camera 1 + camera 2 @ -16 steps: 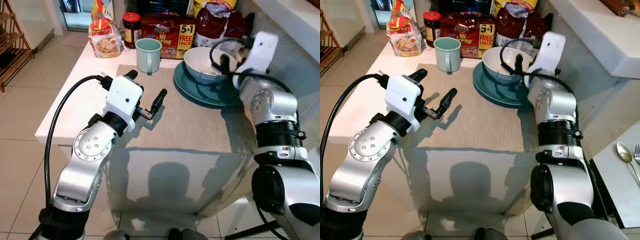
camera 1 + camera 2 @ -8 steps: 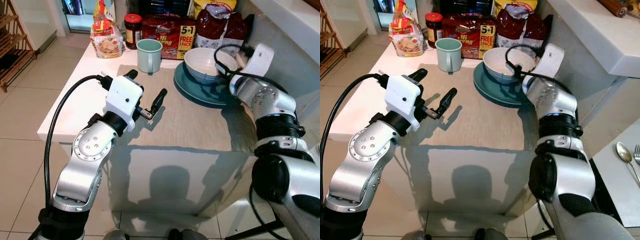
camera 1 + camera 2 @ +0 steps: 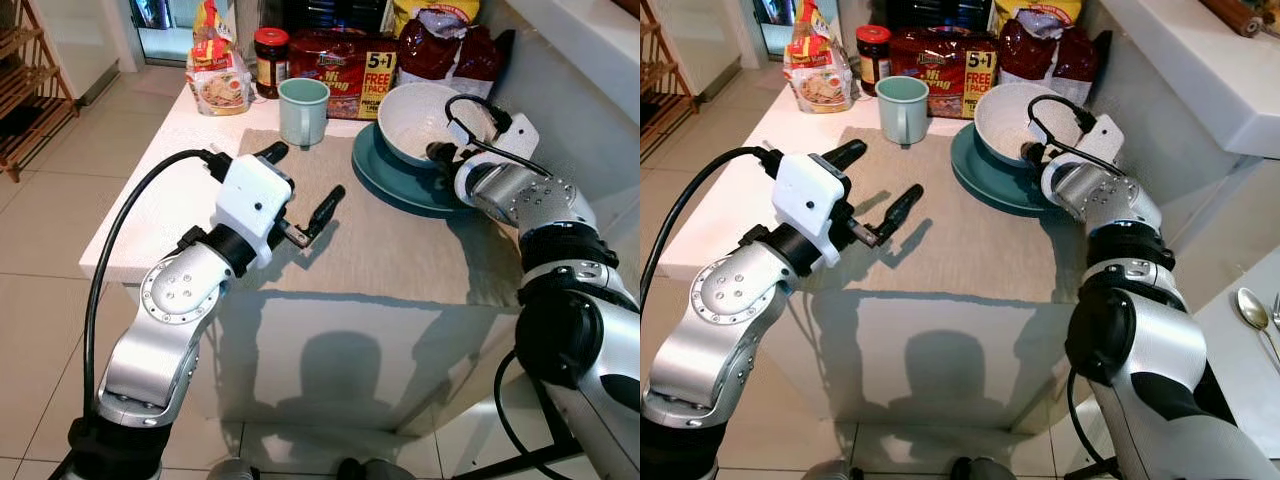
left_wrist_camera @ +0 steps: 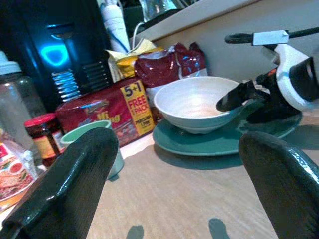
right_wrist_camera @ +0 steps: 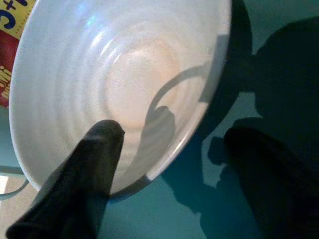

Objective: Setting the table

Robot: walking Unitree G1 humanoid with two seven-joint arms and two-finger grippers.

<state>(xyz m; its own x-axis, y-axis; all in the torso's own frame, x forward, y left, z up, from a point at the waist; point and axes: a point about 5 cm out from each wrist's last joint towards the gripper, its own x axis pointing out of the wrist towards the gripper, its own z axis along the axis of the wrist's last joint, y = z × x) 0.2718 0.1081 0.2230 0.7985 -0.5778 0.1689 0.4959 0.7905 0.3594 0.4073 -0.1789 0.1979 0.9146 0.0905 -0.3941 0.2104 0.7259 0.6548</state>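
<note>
Straddling the ribbed bowl's [image 3: 420,120] rim, right tool [image 5: 164,149].

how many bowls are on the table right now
1: a white bowl sits on the teal plate at the table's far right, the right gripper straddling its rim. Packages behind could hide more.

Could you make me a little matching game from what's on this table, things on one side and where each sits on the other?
Things:
1. white bowl
2. green mug
3. red-lidded jar
4. teal plate

Places:
A. back of the table, beside the noodle pack
B. under the bowl
C. straddled by the right gripper
D. far edge of the placemat

Pairs: 1-C, 2-D, 3-A, 4-B
</note>
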